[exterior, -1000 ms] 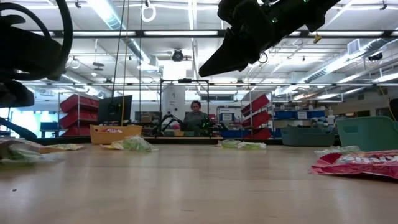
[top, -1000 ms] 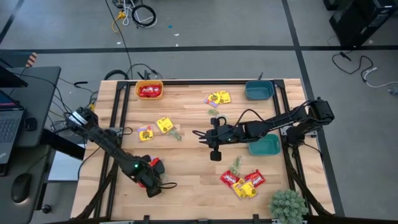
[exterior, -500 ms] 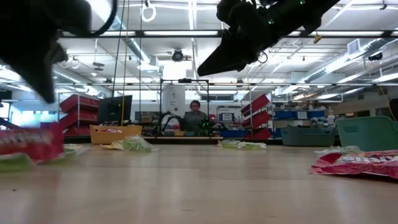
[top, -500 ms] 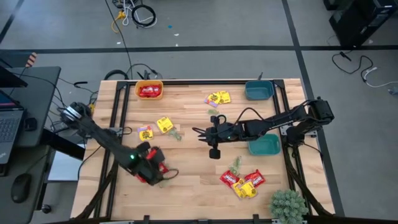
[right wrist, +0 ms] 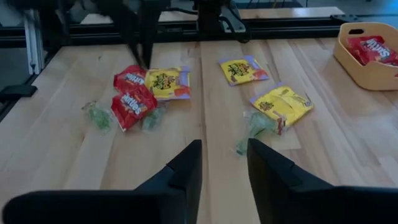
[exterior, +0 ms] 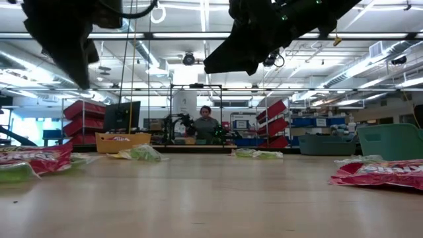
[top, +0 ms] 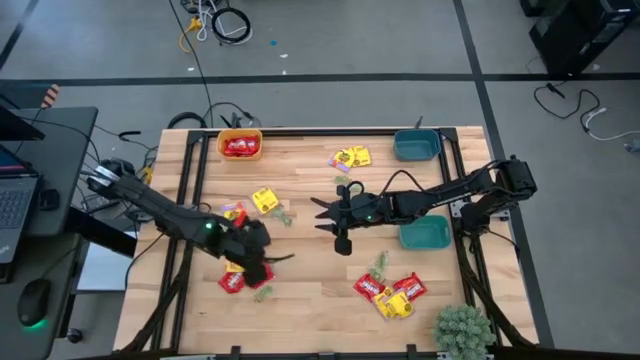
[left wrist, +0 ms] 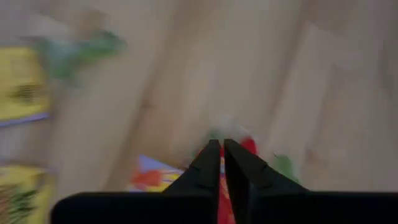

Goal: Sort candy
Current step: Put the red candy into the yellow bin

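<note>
Across the wooden table (top: 310,275), scattered candy (top: 390,292) (warehouse shelving (exterior: 84,122) beyond).

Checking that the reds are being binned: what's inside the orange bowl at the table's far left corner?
The orange bowl holds red candy packets, also seen in the right wrist view. Anything beneath them is covered, so an exact count can't be made.

Lab: parts shelving (exterior: 82,122), ceiling strip lights (exterior: 165,35)

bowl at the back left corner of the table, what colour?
Orange-yellow bowl holding red candy; clearest in the high view.
</note>
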Controlling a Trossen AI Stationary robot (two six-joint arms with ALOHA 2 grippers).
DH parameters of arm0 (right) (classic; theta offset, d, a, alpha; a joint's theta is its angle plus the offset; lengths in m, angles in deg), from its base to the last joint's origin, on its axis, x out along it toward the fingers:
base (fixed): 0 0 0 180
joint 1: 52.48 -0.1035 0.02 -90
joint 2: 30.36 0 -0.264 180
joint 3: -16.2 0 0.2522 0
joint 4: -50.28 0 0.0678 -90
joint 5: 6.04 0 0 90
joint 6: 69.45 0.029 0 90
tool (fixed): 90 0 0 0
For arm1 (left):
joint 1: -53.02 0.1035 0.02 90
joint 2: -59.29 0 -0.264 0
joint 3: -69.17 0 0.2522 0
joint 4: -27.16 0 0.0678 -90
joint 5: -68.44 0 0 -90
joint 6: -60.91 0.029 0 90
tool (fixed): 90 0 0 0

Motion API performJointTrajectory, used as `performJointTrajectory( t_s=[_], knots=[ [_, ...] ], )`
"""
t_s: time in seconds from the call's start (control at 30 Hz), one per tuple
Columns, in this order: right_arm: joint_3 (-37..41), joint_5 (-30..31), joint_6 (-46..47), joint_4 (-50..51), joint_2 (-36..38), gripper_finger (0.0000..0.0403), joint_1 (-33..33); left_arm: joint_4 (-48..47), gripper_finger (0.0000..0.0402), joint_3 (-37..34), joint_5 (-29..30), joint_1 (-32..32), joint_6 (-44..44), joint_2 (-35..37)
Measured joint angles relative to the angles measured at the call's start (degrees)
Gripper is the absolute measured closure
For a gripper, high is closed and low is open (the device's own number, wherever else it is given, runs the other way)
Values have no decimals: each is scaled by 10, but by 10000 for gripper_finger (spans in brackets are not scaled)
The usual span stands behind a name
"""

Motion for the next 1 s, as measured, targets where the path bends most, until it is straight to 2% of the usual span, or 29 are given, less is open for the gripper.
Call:
performJointTrajectory(
  t_s=[0.17, 0.33, 0.47, 0.7, 0.87, 1.0],
  knots=[
    [0, 0, 0, 0, 0, 269, 0, 13, 320, 0, -73, 4, 36, -61],
    [0, 0, -4, 1, 0, 264, 0, -18, 269, 0, -72, 23, 39, -103],
    [0, 0, -4, 5, 0, 264, -1, -30, 247, -1, -59, 36, 41, -113],
    [0, -1, -5, 12, 0, 264, -1, 53, 243, -55, -126, 41, 53, -114],
    [0, -1, -6, 15, 0, 265, -1, 115, 246, -86, -148, 41, 54, -114],
    [0, -1, -6, 15, 0, 265, -1, 138, 289, -89, -147, 41, 55, -114]
  ],
)
